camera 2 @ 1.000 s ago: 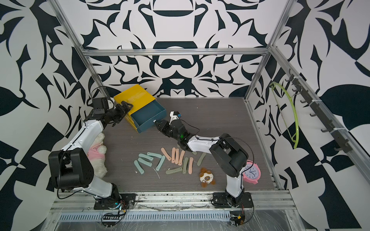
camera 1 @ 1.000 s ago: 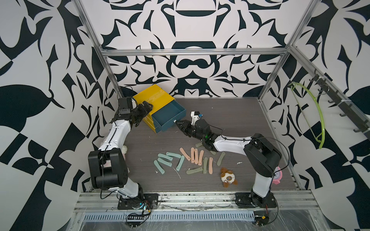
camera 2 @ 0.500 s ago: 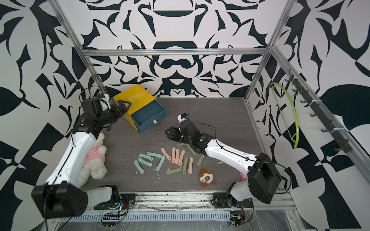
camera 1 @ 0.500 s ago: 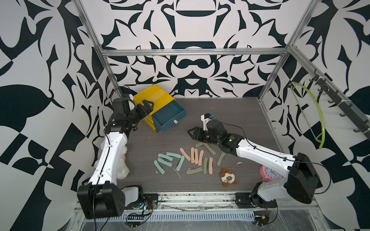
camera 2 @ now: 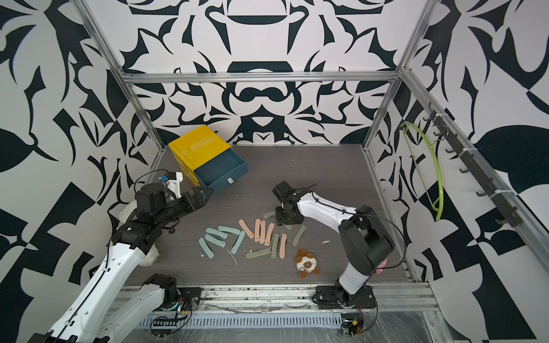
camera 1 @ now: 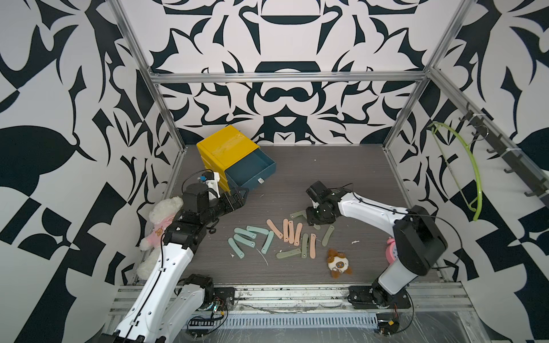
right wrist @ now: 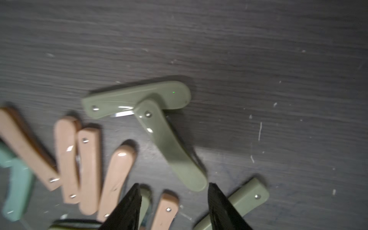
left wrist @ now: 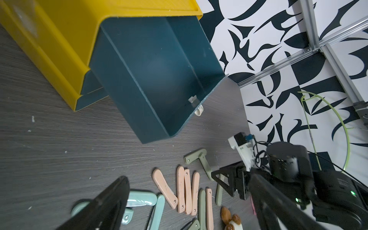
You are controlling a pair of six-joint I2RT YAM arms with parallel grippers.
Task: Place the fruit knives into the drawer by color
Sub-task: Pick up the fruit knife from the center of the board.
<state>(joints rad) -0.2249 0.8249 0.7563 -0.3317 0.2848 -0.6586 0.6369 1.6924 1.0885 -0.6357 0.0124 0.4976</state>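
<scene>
Swinging the right claw (right wrist: 174, 185) back from the empty teal drawer (camera 1: 249, 178), partly spread and holding nothing, with two crossed olive-sage fruit knives (right wrist: 147, 108) just beneath its tips; sorting yet to start.

Teal knives (camera 1: 244, 240), pink knives (camera 1: 286, 230) and olive knives (camera 1: 288, 253) lie folded, flat on the table (camera 1: 326, 166): teal grouped, pink alongside, olive scattered among and past the pink. Two olive ones overlap in a T. The dark-teal drawer (camera 1: 252, 179) stands pulled open, apart from them.

Grey tabletop (camera 1: 326, 166) bears fruit knives (camera 1: 285, 230), yellow drawer cabinet (camera 1: 225, 147), small plush toy (camera 1: 338, 262)
</scene>
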